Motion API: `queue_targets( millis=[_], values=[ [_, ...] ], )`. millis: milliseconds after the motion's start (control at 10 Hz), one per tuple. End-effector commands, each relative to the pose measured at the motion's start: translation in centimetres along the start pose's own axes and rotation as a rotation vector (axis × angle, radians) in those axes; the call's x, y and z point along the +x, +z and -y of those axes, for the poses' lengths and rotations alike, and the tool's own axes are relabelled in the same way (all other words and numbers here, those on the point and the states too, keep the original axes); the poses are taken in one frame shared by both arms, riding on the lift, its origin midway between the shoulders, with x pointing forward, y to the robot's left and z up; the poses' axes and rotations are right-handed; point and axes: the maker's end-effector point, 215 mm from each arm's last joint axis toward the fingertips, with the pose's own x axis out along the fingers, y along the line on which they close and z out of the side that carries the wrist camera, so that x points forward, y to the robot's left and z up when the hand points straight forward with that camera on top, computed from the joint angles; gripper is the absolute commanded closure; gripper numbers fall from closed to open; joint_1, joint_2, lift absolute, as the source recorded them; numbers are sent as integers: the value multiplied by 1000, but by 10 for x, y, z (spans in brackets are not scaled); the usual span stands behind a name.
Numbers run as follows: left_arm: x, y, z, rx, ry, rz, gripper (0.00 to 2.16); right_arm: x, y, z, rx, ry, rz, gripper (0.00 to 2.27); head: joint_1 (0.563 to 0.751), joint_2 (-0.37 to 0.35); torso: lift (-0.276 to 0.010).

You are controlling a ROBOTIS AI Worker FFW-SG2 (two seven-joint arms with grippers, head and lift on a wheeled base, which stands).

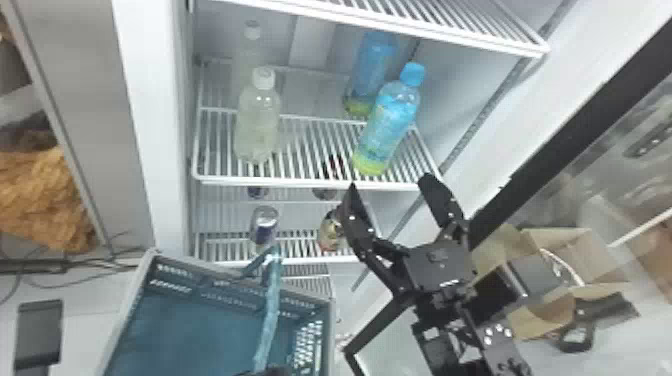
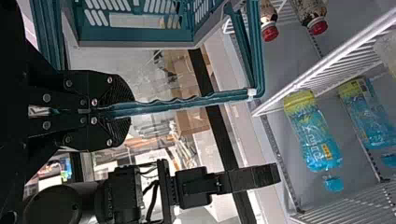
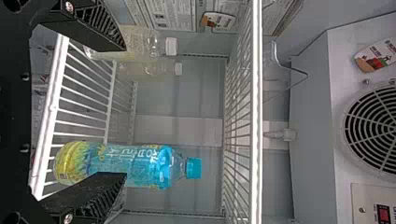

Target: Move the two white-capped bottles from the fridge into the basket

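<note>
The fridge shelf (image 1: pixel 300 182) held a blue-capped bottle (image 1: pixel 387 125) near the spread right gripper (image 1: pixel 390 181); the left gripper (image 1: pixel 270 371) pinched the basket handle (image 1: pixel 270 310).

Bottles (image 1: pixel 257 122) left and right on shelf (image 1: pixel 305 183), basket (image 1: pixel 200 325) before fridge (image 1: pixel 155 125)

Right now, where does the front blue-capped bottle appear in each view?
Head view: front blue-capped bottle toward the right of the shelf, above the right gripper.
Left wrist view: front blue-capped bottle upside down, beside its twin.
Right wrist view: front blue-capped bottle sideways, partly behind one finger.
Shared landmark: the white wire shelf under it.
</note>
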Motion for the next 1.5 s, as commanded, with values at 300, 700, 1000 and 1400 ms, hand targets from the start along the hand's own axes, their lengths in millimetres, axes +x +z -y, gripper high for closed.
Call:
queue_targets(
  millis=[300,700,1000,1400],
  values=[
    [-2,1,-2,-5,5,7,1194,16,0,-23,40,71,25,82,695,-350,0],
    [-2,1,-1,-6,0,6,1194,50,-18,-37,63,140,34,81,695,-347,0],
    [-2,1,-1,-6,1,8,1194,73,-35,-54,46,223,-33,79,695,-316,0],
    [-2,2,0,-6,-2,9,1194,104,-46,-69,25,310,-67,73,695,-256,0]
  ],
)
